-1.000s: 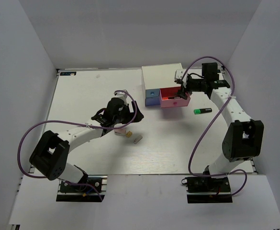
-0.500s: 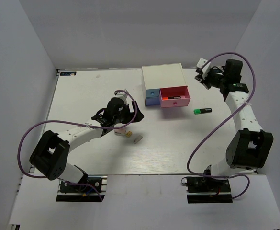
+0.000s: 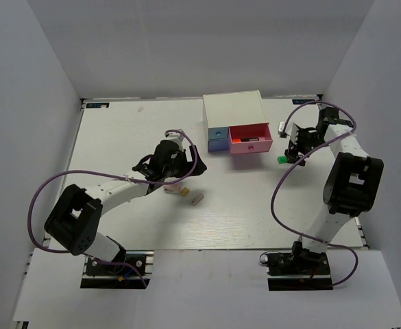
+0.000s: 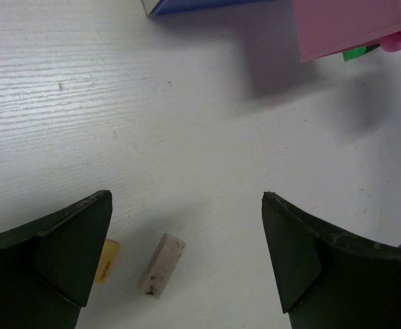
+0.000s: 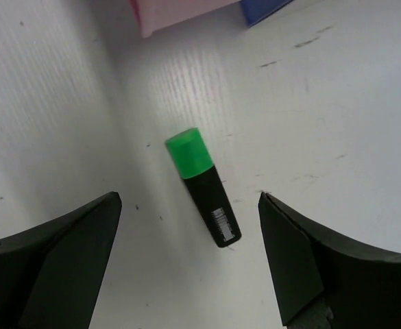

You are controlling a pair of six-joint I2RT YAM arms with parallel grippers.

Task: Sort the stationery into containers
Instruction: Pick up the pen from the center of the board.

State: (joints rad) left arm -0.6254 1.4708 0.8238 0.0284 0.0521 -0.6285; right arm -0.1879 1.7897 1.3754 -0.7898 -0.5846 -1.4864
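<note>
Now, right pincer [image 5: 186,200]: jaws spread, empty, moved from pink drawer [image 3: 251,149] to above green-capped highlighter [image 5: 203,188].
left pincer [image 4: 186,202]: spread, empty, unmoved.
meaning: 1 highlighter pickup likely next.

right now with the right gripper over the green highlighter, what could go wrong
The green-capped highlighter lies askew under the open right gripper; closing may twist or roll it. The open pink drawer juts out close by, so a low carry could clip its front. The tan eraser and the greyish eraser sit off-centre under the left gripper and may get nudged.
</note>
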